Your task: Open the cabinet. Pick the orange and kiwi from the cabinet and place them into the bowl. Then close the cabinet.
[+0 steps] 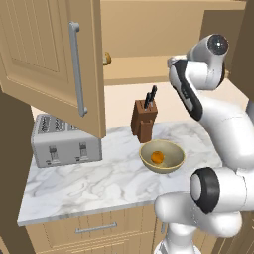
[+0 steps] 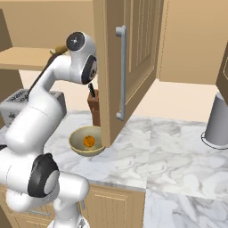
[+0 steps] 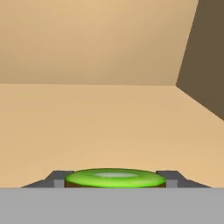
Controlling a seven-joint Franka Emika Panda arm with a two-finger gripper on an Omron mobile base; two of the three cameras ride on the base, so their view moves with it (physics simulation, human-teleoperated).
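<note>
Kitchen cabinet (image 1: 54, 59) stands open; orange (image 1: 157, 157) lies in bowl (image 1: 162, 155). Gripper (image 3: 114, 180) inside, fingers closed around kiwi (image 3: 114, 177). Next, seemingly: carry it to bowl.

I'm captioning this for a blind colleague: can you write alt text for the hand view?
A green kiwi sits between the gripper fingertips at the bottom of the picture, on the light-wood shelf of the cabinet. The plain back wall rises behind, with a darker side wall at right.
</note>
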